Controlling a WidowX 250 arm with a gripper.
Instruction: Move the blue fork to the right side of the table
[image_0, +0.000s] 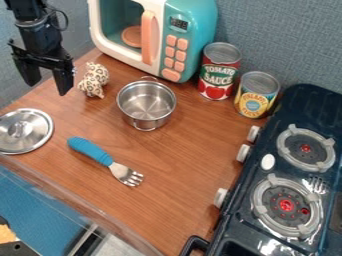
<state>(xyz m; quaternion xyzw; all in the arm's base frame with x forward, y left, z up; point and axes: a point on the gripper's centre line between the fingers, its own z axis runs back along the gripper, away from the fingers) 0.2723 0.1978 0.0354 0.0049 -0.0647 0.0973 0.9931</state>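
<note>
Blue fork (101, 157): on bench (187, 160), long axis diagonal | tines: view's lower right; handle: upper left | gripper (48, 88): wide

Pincer (47, 88) at upper left; jaws apart

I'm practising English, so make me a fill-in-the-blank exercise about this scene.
The metal-pronged fork has a handle coloured ____.
The black robot hand is ____, not closed.
The black toy stove has exactly ____ round burners.
The round silver lid lies ____ the shiny steel pot, not on it.

Missing words: blue; open; two; beside
</note>
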